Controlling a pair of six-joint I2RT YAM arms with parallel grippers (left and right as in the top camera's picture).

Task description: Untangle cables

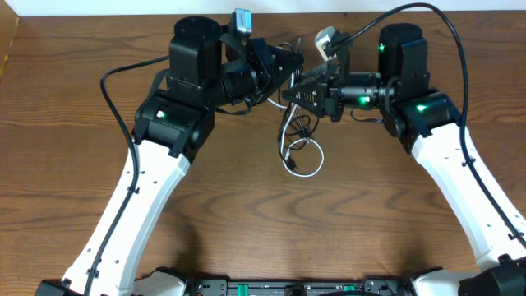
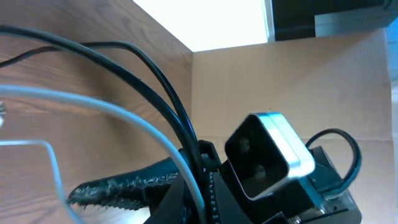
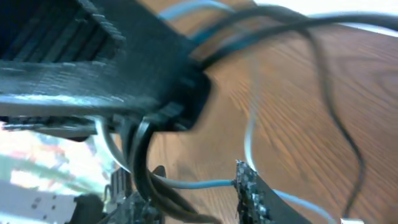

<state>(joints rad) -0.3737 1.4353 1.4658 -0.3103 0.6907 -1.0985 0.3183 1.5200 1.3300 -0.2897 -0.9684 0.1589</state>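
Cables (image 1: 300, 144): light, limp, pinched in shut left gripper (image 1: 289, 66). Right gripper (image 1: 292, 96) beside it, jaws apart astride strands. Take hold near plug end (image 1: 292, 167).

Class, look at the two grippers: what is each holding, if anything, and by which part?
The left gripper is shut on the cables, at the bundle's upper strands; the loops trail loose. The right gripper straddles strands; its grip cannot be told.
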